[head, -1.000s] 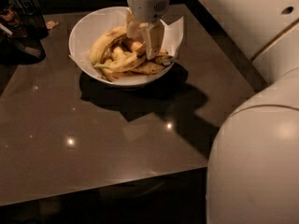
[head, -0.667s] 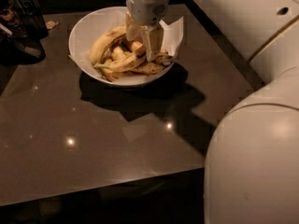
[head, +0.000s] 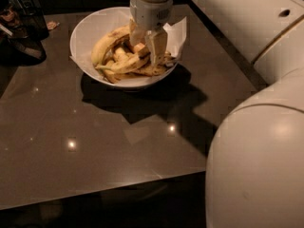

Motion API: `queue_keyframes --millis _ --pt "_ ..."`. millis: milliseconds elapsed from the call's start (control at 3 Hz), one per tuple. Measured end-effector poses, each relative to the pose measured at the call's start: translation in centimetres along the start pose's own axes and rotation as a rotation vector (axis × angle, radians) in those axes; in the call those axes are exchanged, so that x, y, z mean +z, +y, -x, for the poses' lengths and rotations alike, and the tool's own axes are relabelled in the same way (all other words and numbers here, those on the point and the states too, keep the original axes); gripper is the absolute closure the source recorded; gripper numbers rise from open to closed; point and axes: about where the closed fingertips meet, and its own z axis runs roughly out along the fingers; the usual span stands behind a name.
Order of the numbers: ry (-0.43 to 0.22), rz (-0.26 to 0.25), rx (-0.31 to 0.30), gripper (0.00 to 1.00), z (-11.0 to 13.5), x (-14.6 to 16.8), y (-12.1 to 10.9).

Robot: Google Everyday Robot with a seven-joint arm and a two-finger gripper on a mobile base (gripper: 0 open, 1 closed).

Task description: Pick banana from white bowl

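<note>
Camera view looks down on a dark, glossy table (head: 95, 127) with small ceiling lights mirrored in its top. Near the far edge stands the white bowl (head: 85, 30), wide and round, lined with a sheet of white paper (head: 175, 32) whose corner sticks up over the right-hand rim. Inside is a heap of bananas. The banana (head: 121, 65) that matters lies across the middle of the heap, gently curved, yellow with brown streaks, and its right end runs in under the pincer. A longer, strongly arched banana (head: 105, 45) curves along the left side of the bowl above it, and short stubby bananas (head: 118, 53) are wedged between the two. The pincer (head: 145, 51) points straight down from a white wrist and is lowered into the right half of the bowl, right in among the fruit and touching the heap. It is partly open, not clamped on anything. The robot's bulky white arm (head: 256, 165) fills the right side of the view. Some dark clutter (head: 21, 23) sits at the far left corner of the table.
</note>
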Motion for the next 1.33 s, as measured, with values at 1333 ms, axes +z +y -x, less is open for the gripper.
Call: queue_keyframes --millis 1333 --pt "0.018 0.024 -0.04 0.39 -1.8 1.2 -0.7"
